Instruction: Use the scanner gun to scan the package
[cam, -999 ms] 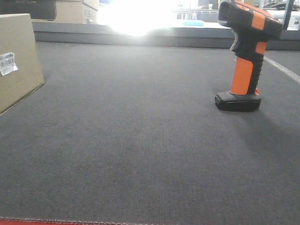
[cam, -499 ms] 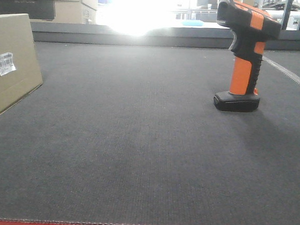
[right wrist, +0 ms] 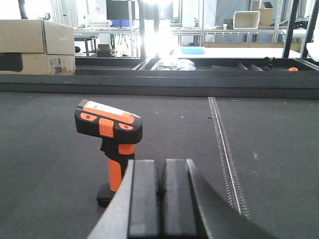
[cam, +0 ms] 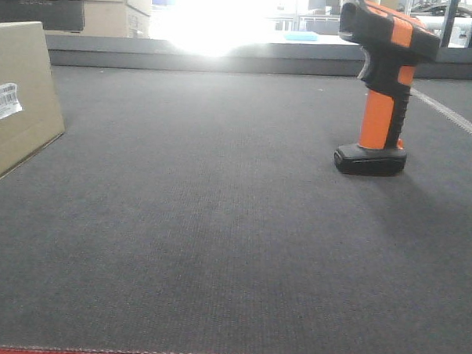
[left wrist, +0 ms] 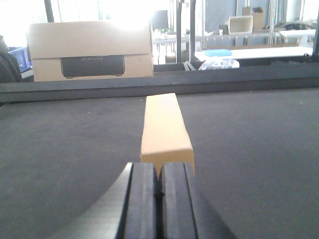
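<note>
Both claws, left [left wrist: 160, 199] and right [right wrist: 162, 199], together, empty; scanner gun [cam: 381, 85] upright; package [cam: 16, 97] apart.

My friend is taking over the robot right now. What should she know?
Left gripper: shut, empty, pointing at the package just ahead of it.
Right gripper: shut, empty, just behind the scanner gun.
The scanner gun stands upright on its flat foot on the dark mat. The package sits on the mat's left part, white barcode label facing the scanner's side.
Done: nothing grasped yet.
Left: open the right gripper, pick up the scanner, aim at the label, scan.
</note>
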{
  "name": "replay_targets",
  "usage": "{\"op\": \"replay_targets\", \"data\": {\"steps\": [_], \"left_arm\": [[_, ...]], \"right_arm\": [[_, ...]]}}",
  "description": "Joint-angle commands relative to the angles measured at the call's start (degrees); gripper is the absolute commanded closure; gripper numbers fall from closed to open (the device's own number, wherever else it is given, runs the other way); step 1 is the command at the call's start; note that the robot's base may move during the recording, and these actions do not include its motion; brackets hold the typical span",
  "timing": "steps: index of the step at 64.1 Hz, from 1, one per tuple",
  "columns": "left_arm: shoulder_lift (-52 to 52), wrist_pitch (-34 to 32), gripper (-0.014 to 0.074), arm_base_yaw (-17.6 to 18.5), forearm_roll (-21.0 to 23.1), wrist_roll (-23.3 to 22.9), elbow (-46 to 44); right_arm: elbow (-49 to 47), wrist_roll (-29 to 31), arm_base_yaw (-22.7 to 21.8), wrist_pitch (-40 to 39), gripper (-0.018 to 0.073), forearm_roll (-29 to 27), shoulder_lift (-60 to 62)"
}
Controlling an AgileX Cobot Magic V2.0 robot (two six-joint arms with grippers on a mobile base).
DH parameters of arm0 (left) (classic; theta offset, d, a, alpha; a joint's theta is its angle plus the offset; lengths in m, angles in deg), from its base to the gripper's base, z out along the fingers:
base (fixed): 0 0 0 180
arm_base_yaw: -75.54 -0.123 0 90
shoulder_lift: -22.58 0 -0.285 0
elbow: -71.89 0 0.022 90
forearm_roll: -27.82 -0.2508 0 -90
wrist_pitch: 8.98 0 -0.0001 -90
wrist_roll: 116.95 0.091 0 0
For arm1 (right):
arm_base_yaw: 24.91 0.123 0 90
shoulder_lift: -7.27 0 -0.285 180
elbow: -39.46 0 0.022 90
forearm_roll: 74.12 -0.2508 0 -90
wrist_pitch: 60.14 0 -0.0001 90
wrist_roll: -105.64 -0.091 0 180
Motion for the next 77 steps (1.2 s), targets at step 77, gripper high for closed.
{"op": "replay_targets", "data": {"steps": [77], "left_arm": [[-5.94,-1.06,0.0707,0.23,2.08,-0.30,7.08]], "right_arm": [[1.10,0.22,-0.30,-4.71,0.0713,0.83,0.36]]}}
